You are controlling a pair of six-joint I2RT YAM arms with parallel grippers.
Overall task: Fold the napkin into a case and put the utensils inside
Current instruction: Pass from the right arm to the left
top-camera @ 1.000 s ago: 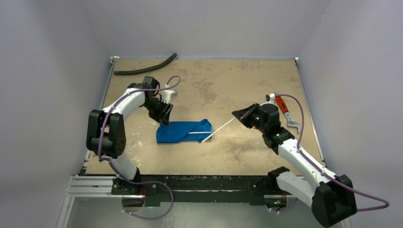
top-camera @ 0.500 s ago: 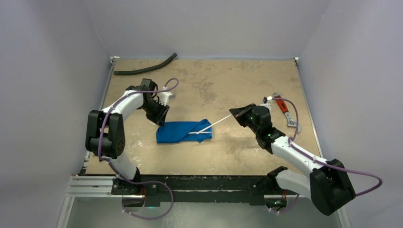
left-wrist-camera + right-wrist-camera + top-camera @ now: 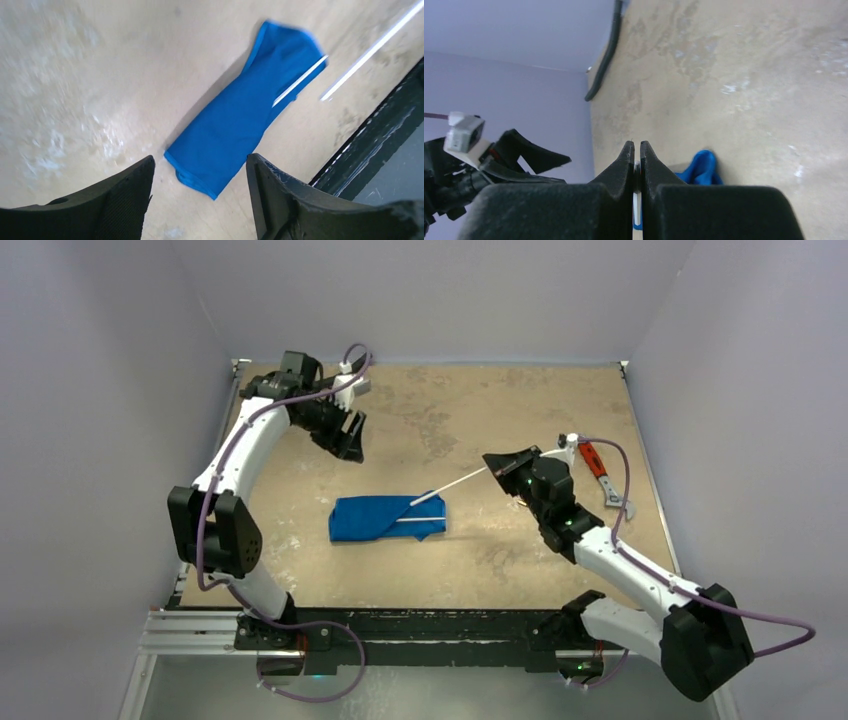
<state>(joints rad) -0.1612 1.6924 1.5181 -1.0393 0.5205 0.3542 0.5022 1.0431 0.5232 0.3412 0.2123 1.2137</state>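
Right end effector (image 3: 497,466) is clamped shut on a thin utensil (image 3: 450,486). The stick slants down and left from it, and its free tip sits just at the right-hand end of the folded blue napkin (image 3: 375,520); can't tell if it touches. The napkin lies long-ways, left to right, mid-desk (image 3: 450,410), and a second utensil (image 3: 420,520) pokes out of that same end. So I reckon the push has to run along the stick's own axis, leftward into the fold. The right arm is the nearer one. Left end effector (image 3: 350,440) hangs open and empty, well apart from the cloth.
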